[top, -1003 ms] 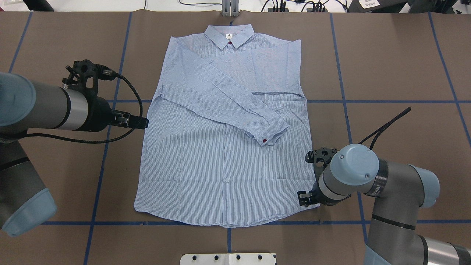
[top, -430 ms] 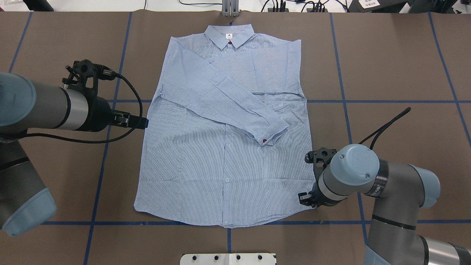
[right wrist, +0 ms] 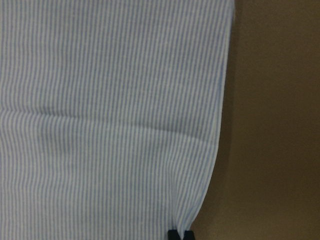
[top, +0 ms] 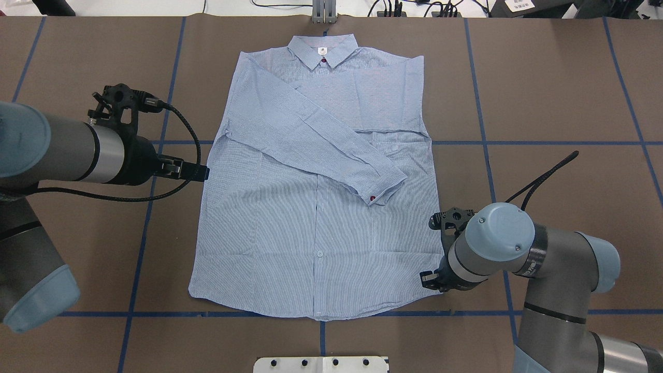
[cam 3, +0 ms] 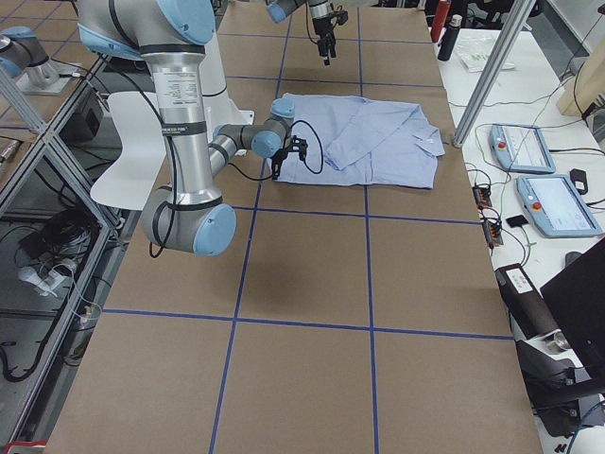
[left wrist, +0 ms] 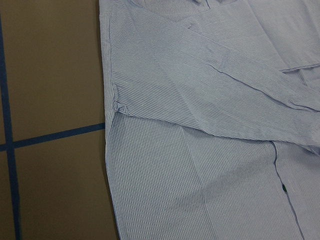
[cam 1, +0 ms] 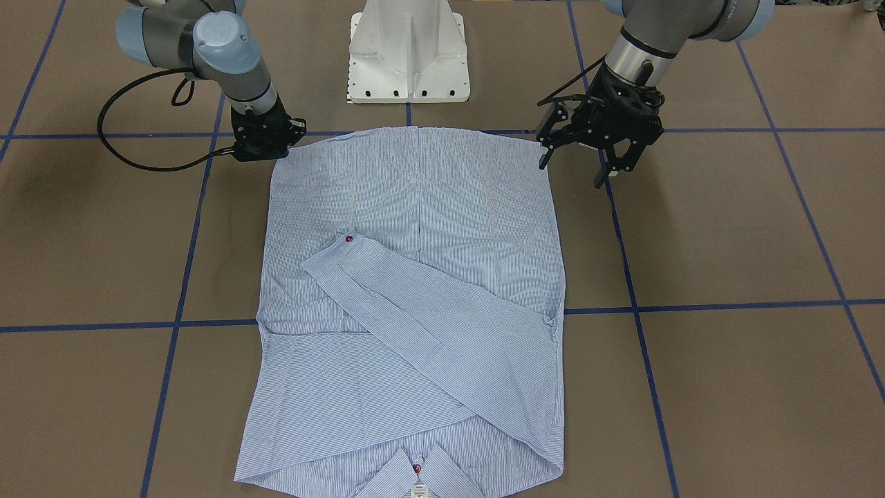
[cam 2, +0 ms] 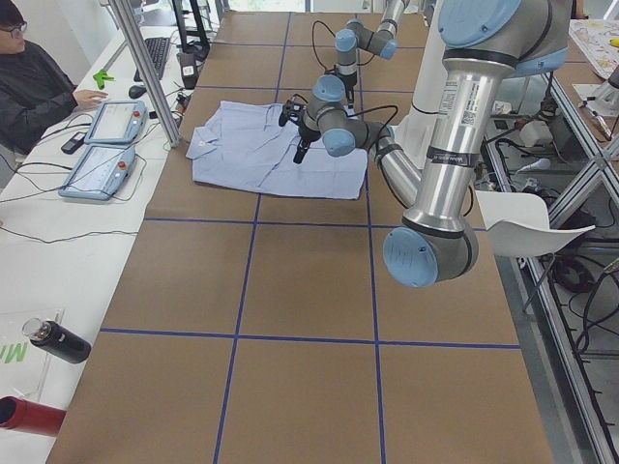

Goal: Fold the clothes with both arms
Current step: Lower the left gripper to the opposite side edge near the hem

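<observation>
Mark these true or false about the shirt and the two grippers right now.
1. The shirt lies flat with its collar on the far side from the robot. True.
2. Both sleeves stretch out to the sides. False: one sleeve lies folded diagonally across the front.
3. The left gripper is open beside the shirt's edge, holding nothing. True.
4. The right gripper hovers over the collar. False: it is at the hem corner nearest the robot, fingertips closed on the fabric edge.
</observation>
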Robot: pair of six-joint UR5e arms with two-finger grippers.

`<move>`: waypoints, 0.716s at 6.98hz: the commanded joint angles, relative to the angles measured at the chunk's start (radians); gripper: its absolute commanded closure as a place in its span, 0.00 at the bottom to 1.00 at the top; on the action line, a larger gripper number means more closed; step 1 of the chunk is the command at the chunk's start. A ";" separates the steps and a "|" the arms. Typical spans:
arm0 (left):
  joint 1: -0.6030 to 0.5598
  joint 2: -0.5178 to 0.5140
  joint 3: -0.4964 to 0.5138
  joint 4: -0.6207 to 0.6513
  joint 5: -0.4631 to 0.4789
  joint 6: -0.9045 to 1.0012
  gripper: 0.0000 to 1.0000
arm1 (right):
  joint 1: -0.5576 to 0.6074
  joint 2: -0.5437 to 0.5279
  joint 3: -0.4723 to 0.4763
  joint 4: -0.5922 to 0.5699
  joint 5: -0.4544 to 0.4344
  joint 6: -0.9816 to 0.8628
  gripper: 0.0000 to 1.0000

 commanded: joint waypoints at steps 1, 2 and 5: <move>0.007 0.012 0.021 0.004 0.000 -0.051 0.00 | 0.004 -0.002 0.033 0.000 0.024 0.001 1.00; 0.033 0.013 0.023 0.025 0.000 -0.163 0.00 | 0.004 -0.002 0.046 0.002 0.024 0.021 1.00; 0.202 0.094 0.032 0.040 0.014 -0.305 0.02 | 0.032 -0.006 0.106 0.003 0.027 0.050 1.00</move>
